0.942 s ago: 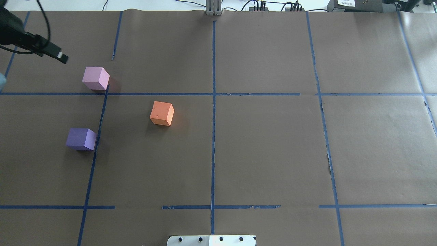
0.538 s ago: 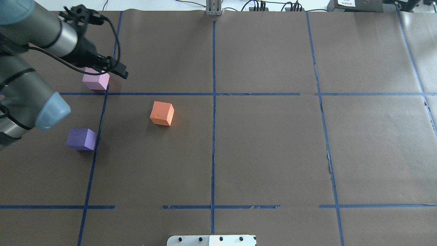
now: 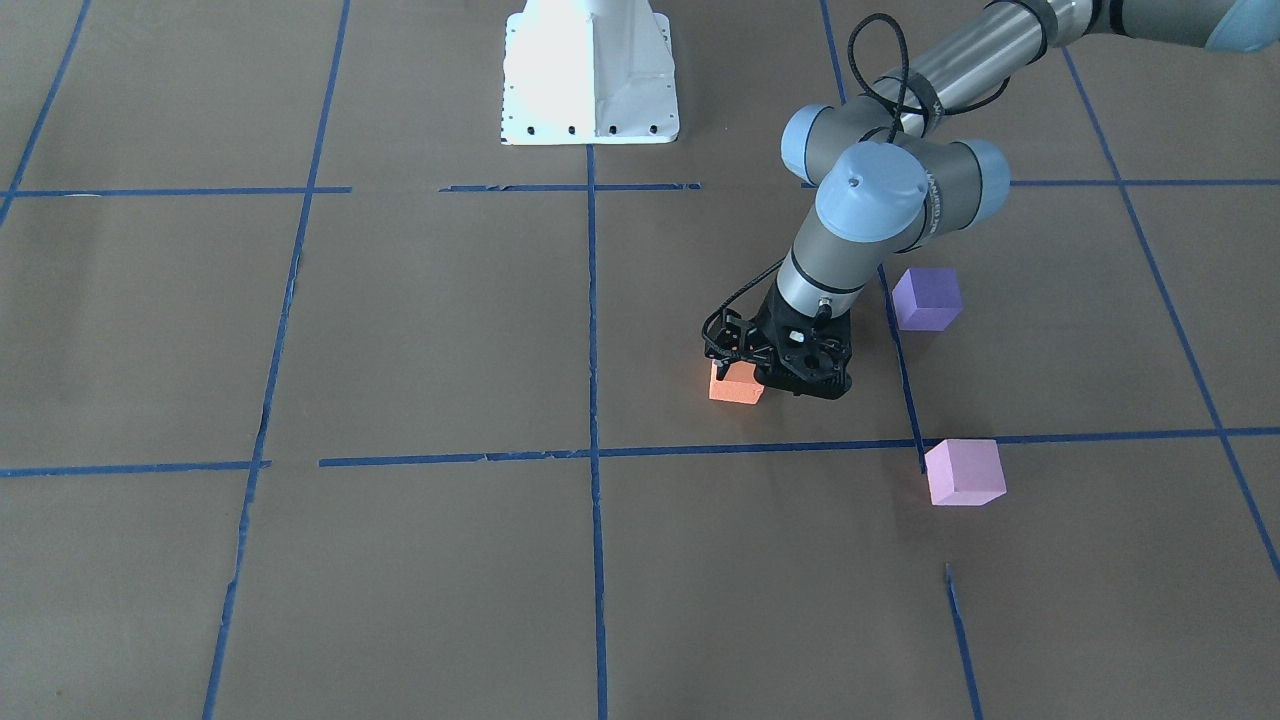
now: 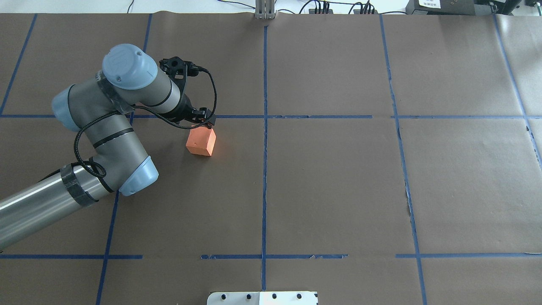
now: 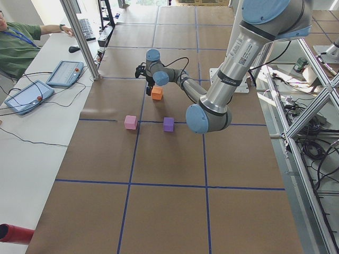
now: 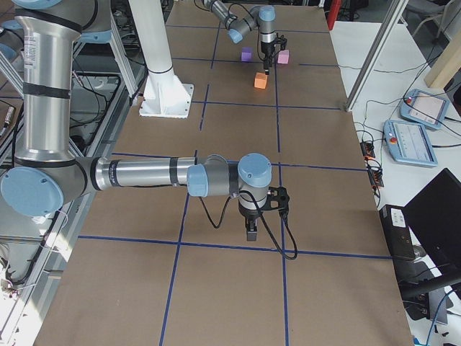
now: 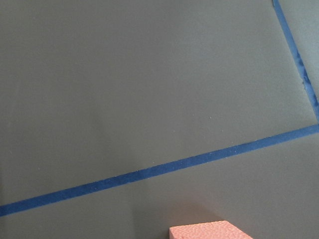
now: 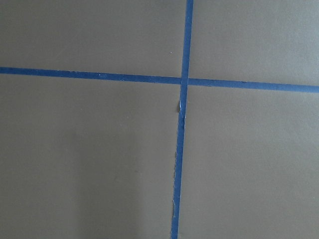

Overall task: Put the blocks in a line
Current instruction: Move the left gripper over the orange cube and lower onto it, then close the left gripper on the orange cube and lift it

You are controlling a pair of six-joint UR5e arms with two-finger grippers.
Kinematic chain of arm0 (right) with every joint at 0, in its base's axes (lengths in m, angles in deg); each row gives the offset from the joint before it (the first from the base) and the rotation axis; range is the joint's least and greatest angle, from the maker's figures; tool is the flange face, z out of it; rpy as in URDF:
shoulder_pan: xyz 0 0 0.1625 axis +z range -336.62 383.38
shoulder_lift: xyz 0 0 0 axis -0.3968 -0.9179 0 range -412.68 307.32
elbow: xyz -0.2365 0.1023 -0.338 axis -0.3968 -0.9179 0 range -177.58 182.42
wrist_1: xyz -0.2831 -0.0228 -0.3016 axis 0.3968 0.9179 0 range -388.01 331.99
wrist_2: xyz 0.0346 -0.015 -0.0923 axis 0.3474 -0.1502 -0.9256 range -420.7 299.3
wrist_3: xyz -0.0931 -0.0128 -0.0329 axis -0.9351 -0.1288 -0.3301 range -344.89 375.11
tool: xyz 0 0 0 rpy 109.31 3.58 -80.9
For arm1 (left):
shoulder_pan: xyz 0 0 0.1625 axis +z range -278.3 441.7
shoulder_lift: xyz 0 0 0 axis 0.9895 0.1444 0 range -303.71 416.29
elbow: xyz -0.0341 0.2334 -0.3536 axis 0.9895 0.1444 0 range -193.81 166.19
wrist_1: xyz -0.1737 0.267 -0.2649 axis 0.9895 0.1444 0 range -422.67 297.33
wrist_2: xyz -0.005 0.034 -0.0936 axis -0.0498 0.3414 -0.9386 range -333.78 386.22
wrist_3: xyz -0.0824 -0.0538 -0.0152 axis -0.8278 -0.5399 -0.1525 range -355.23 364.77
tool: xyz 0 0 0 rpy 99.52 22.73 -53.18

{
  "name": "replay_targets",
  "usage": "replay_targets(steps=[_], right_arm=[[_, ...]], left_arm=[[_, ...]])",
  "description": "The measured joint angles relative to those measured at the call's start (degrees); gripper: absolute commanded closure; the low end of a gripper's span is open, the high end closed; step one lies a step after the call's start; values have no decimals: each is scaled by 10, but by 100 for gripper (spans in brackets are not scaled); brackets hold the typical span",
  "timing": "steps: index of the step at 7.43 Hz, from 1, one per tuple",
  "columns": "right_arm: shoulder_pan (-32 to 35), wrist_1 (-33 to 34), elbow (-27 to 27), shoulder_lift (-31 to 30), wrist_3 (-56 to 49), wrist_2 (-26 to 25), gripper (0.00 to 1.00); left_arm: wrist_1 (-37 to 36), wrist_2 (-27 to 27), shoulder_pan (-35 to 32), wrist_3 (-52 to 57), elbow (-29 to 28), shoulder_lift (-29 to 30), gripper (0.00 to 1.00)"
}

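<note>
No line yet: left end effector (image 4: 207,121) hangs beside orange foam cube (image 4: 200,142), opening can't be told; purple foam cube (image 3: 927,298), pink foam cube (image 3: 964,472) well apart from it.

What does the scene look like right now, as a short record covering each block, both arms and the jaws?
orange block: on the table, left gripper at it
dark purple block: apart, untouched
pink block: apart, untouched
left gripper: low at the orange block's edge; jaws and contact unclear
right gripper: far from all blocks; jaws unclear
line: not yet formed, blocks make a triangle
</note>
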Motion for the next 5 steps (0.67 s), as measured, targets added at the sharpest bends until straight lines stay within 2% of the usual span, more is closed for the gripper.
replay_targets(steps=[1, 2, 3, 4, 5], right_arm=[[0, 0, 0, 0, 0, 0, 0], [0, 0, 0, 0, 0, 0, 0], [0, 0, 0, 0, 0, 0, 0], [0, 0, 0, 0, 0, 0, 0], [0, 0, 0, 0, 0, 0, 0]], left_arm=[[0, 0, 11, -12, -8, 3, 0], [-1, 1, 22, -25, -17, 5, 11], [0, 1, 32, -34, -23, 5, 63], [0, 0, 36, -38, -27, 5, 100], [-3, -1, 38, -39, -28, 5, 100]])
